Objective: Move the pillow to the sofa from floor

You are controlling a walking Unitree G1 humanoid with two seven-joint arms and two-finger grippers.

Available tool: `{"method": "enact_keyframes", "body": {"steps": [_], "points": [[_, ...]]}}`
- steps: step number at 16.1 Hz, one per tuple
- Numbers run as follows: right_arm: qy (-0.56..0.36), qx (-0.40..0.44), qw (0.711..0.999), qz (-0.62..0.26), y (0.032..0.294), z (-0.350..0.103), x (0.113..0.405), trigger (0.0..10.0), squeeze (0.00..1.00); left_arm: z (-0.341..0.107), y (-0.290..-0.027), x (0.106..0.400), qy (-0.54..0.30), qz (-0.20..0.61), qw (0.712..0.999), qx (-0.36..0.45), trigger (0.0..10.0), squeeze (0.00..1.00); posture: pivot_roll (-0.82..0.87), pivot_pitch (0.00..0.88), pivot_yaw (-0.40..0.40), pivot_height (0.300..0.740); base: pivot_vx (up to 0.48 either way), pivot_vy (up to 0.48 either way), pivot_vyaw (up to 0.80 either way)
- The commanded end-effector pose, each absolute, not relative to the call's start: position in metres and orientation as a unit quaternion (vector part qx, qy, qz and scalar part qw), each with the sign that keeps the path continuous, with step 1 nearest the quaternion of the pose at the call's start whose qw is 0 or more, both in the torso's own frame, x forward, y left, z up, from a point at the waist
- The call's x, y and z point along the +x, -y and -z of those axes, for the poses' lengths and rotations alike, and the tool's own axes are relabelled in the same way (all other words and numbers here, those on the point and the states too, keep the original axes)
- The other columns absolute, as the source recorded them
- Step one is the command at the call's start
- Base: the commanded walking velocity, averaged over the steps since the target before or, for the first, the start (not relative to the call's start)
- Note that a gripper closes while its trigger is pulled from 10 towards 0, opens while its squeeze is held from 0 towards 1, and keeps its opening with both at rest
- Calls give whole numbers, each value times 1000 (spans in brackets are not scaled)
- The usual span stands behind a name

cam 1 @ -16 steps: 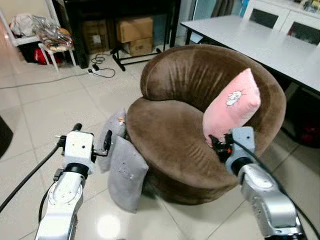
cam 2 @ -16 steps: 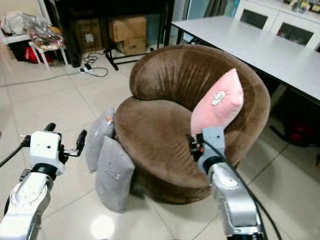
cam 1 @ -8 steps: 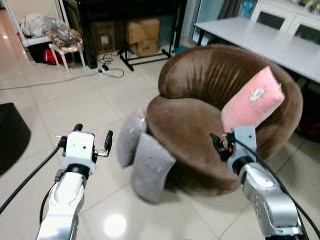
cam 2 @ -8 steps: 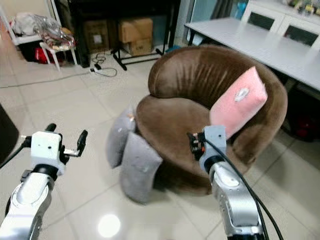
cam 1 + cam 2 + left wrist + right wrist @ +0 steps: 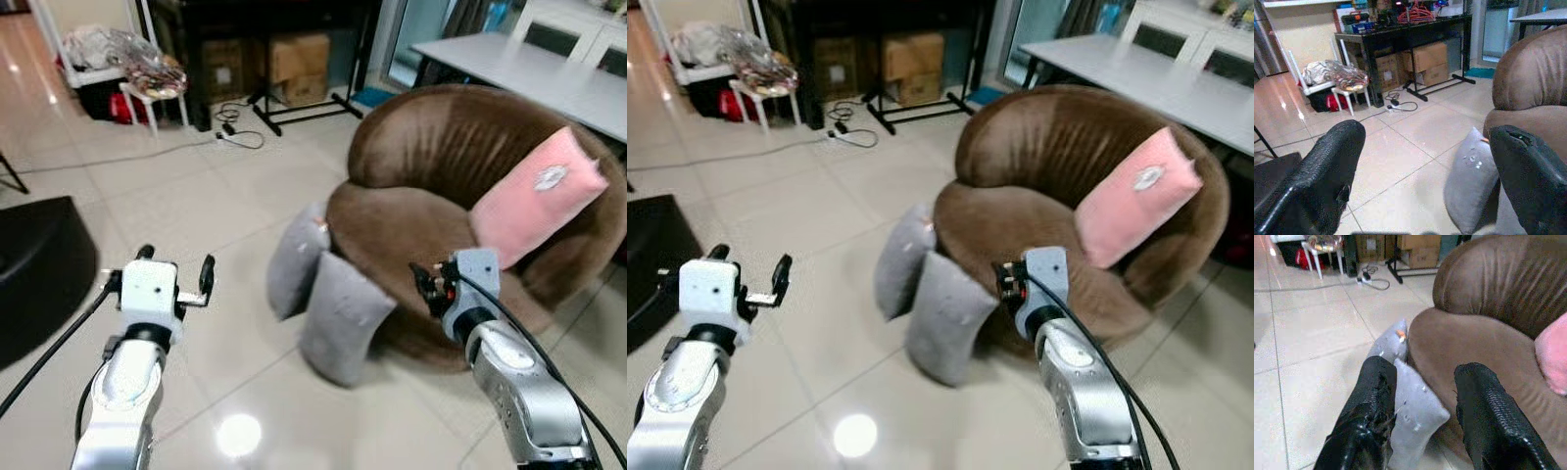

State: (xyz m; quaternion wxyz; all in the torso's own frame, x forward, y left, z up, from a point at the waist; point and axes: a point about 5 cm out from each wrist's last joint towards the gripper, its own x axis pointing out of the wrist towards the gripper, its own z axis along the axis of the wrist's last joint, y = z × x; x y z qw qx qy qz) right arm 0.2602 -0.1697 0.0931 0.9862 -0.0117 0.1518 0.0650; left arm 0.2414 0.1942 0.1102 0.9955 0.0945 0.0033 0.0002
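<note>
Over the last second the whole view has swung, so the brown sofa (image 5: 470, 196) now sits further to the robot's right and more open floor (image 5: 196, 206) shows: the camera has turned, and the things themselves lie as before. Two grey pillows lean on the floor against the sofa's front, the nearer pillow (image 5: 343, 318) just beside the farther one (image 5: 294, 259); a pink pillow (image 5: 534, 196) already rests on the seat. No pickup has begun, I judge. The left hand (image 5: 176, 277) hovers well apart from the pillows, fingers spread wide and empty. The right hand (image 5: 1425, 416) is raised before the sofa, fingers parted, holding nothing.
</note>
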Motion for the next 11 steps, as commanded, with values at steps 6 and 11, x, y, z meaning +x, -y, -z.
{"method": "enact_keyframes", "body": {"steps": [6, 11], "points": [[-144, -24, 988, -49, 175, -94, 263, 10000, 0, -113, -189, 249, 9, 17, 995, 94, 10000, 0, -63, 0, -46, 740, 193, 0, 0], [-148, -13, 988, -34, 175, -91, 263, 10000, 0, -109, -190, 249, 8, 23, 995, 97, 10000, 0, -64, 0, -41, 740, 361, 0, 0]]}}
